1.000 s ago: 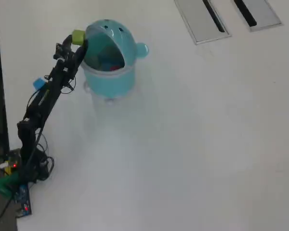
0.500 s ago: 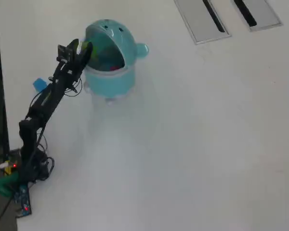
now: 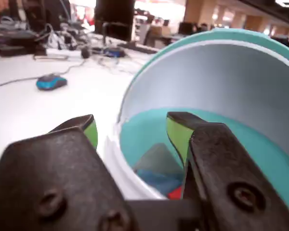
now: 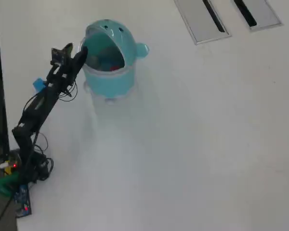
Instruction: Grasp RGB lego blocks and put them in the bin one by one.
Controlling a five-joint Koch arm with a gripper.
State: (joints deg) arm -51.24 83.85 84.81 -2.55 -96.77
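Note:
The teal whale-shaped bin (image 3: 241, 43) fills the right of the wrist view, its hood open toward me. It stands at the upper left in the overhead view (image 4: 111, 84). A blue block (image 3: 159, 182) and a red block (image 3: 176, 193) lie on its floor beside a blurred grey shape. The red block also shows in the overhead view (image 4: 114, 68). The yellow-green block is not in view. My gripper (image 3: 132, 122) is open and empty, straddling the bin's white rim with one green-padded finger outside and one over the opening. It sits at the bin's left edge in the overhead view (image 4: 83, 52).
A small blue object (image 3: 51, 82) lies on the white table left of the bin, also in the overhead view (image 4: 38, 84). Cables and dark clutter (image 3: 62, 38) line the far table edge. Grey slotted panels (image 4: 198, 19) are at the top right. The arm's base (image 4: 21, 166) is at the lower left.

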